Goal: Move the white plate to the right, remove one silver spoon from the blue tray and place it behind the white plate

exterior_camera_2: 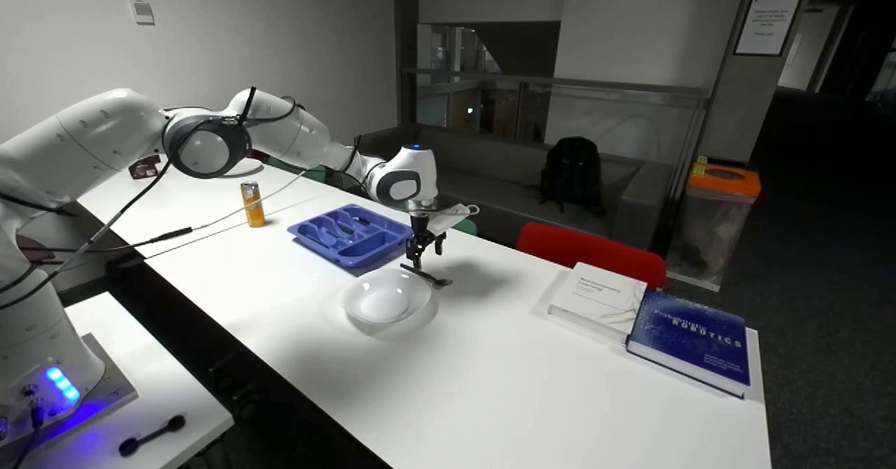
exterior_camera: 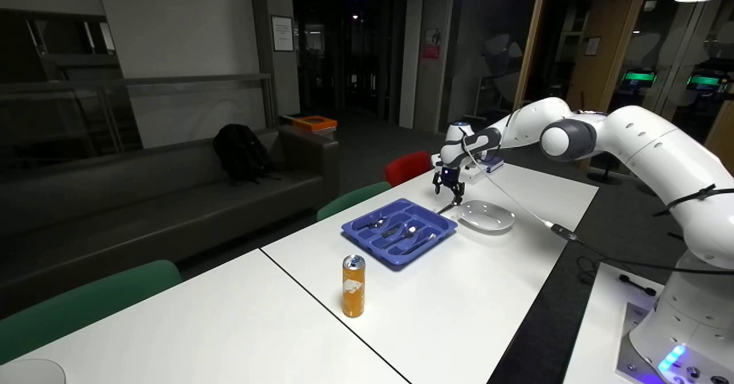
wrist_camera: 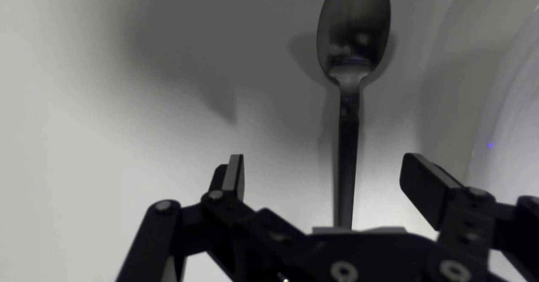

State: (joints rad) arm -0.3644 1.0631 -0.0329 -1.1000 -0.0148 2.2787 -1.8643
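Wrist view: gripper [wrist_camera: 322, 164] spread wide, holding nothing, fingers [wrist_camera: 238, 176] either side of the silver spoon [wrist_camera: 349, 105], clear of it. Spoon appears to lie on the table [exterior_camera_2: 518, 357], so I'd call the step a retreat after placing, task nearly done. Best: rise straight up, slowly, no twist, so neither finger snags the handle; right-hand finger is near the white plate [exterior_camera_2: 387, 301], so no sideways drift. Spoon vs gripper: handle shows between the fingers, nearer the right-hand one, bowl beyond the fingertips, handle end hidden; height gap can't be told. In an exterior view, spoon is just beside the plate, far side, right of the blue tray [exterior_camera_2: 362, 246].
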